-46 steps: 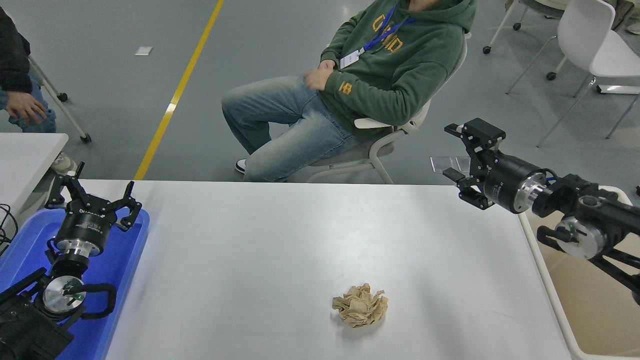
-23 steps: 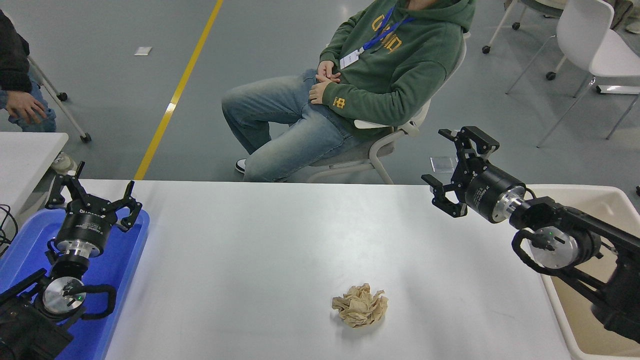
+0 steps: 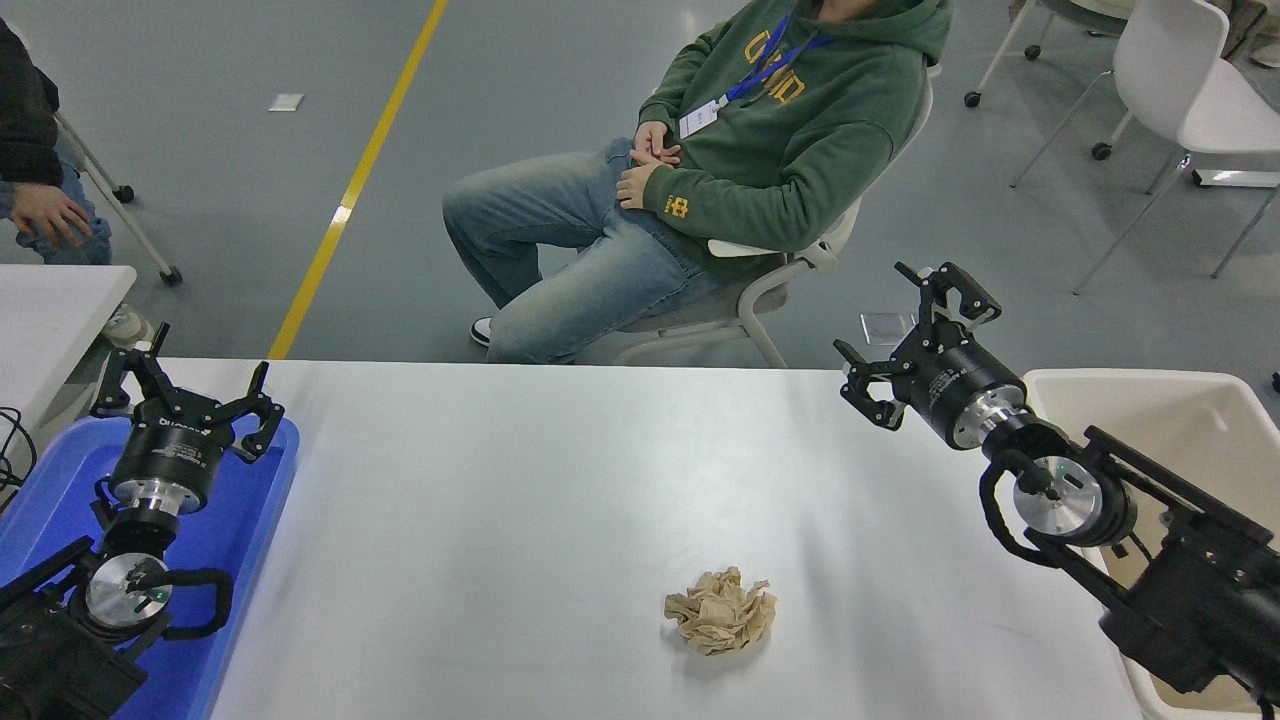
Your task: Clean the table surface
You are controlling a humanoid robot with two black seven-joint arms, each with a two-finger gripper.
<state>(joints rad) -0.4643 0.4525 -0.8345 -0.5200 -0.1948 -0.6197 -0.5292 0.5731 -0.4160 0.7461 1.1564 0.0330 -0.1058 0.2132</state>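
The table surface [image 3: 560, 480] spreads wide and white across the middle of the scene, and a crumpled ball of tan paper [image 3: 720, 611] lies on it toward the near edge, a little right of centre. The right gripper [image 3: 915, 340] hangs over the table's far right corner with its fingers spread and nothing between them, well apart from the paper. Its arm reaches in from the lower right, passing over a beige bin [image 3: 1180, 420] that stands just beside the table's right edge. The left gripper [image 3: 185, 385] rests parked at the near left above a blue tray [image 3: 250, 520], fingers spread too. A person in a green hoodie [image 3: 790, 130] sits on a chair beyond the far edge.
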